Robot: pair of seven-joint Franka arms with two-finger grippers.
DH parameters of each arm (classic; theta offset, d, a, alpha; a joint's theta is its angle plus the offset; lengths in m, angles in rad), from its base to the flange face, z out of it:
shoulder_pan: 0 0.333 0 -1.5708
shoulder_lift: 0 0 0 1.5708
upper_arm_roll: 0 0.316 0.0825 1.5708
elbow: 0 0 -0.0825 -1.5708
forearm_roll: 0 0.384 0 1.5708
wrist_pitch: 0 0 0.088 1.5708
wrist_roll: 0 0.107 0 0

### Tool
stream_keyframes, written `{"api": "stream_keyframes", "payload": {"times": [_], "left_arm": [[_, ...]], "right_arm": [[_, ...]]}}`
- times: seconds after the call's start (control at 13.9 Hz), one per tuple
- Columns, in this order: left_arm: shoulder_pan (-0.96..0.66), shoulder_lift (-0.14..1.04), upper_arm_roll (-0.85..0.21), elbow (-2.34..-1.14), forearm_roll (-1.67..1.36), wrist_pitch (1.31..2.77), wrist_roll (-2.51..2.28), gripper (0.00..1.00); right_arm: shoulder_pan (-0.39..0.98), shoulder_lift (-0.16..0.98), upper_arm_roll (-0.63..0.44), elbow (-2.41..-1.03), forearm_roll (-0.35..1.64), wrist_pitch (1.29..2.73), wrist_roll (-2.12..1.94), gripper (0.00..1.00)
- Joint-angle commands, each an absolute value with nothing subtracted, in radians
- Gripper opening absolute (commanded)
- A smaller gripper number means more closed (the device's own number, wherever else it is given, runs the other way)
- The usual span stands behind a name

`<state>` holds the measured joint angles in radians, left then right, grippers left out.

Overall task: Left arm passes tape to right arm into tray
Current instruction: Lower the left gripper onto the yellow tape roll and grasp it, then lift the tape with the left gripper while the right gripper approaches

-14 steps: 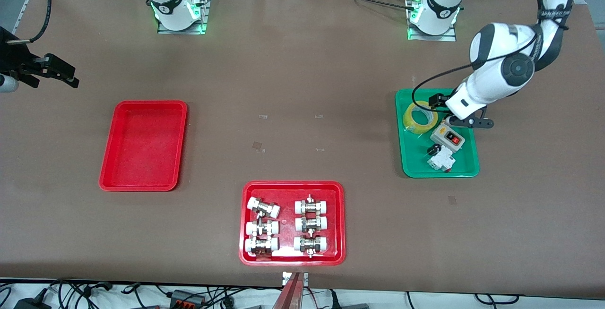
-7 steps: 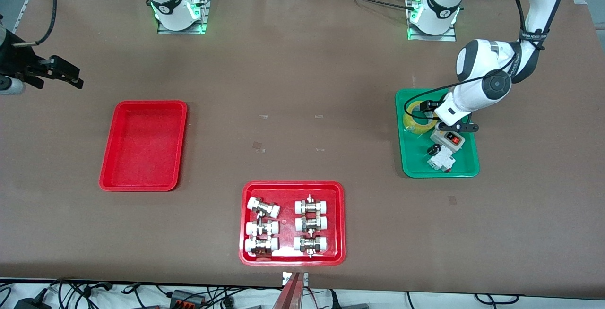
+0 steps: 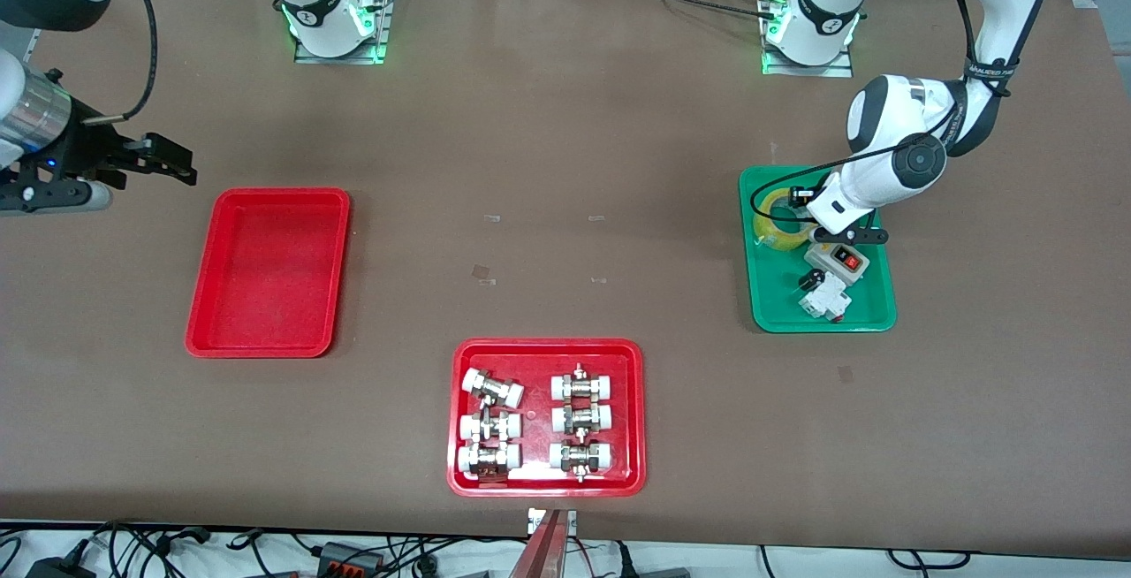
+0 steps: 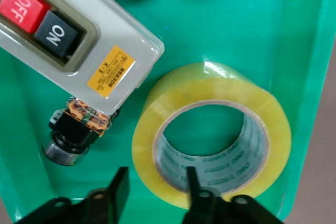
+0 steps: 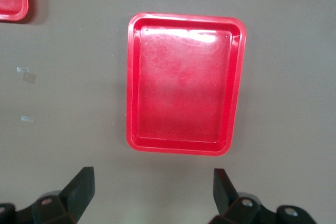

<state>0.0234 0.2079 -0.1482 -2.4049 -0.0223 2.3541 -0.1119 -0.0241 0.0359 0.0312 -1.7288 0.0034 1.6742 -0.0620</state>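
Left wrist view shows the tape (image 4: 212,135) lying flat in the green tray (image 4: 302,35), core upward. The left gripper's (image 4: 153,187) fingers (image 4: 119,184) are open astride its wall, one inside the core. The right gripper (image 3: 172,163), open, moves toward the red tray (image 3: 265,270).

My front camera sits high up and looks down across the whole table (image 3: 565,118), facing the two robot bases along its top edge. My left wrist camera looks straight down from very close at the green tray (image 4: 310,35) (it fills nearly the whole view) with the tape (image 4: 212,132) in it. The front camera sees that tray (image 3: 782,313) too. My right wrist camera looks down from higher up at the red tray (image 5: 185,82), which the front camera (image 3: 265,269) shares.
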Motion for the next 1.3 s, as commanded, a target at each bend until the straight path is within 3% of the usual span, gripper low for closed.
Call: {"api": "stream_keyframes", "payload": {"times": [0.0,0.43,0.58,0.94,1.22], "left_arm": [[0.028,0.210,-0.152,-2.413,-0.037,2.364,-0.118,0.28],[0.028,0.138,-0.155,-2.404,-0.037,2.303,-0.126,0.08],[0.026,0.085,-0.173,-2.361,-0.037,2.225,-0.126,0.08],[0.026,0.097,-0.303,-2.101,-0.148,2.036,-0.231,0.08],[0.025,0.100,-0.445,-1.961,-0.302,1.990,-0.418,0.08]], "right_arm": [[-0.028,0.052,0.029,-1.695,0.017,1.634,-0.066,1.00],[-0.028,0.055,0.029,-1.689,0.014,1.663,-0.063,1.00],[-0.026,0.061,0.031,-1.689,0.018,1.663,-0.066,1.00],[-0.003,0.100,0.034,-1.689,0.018,1.649,-0.078,1.00],[0.014,0.103,0.034,-1.683,0.103,1.649,-0.078,1.00]]}}
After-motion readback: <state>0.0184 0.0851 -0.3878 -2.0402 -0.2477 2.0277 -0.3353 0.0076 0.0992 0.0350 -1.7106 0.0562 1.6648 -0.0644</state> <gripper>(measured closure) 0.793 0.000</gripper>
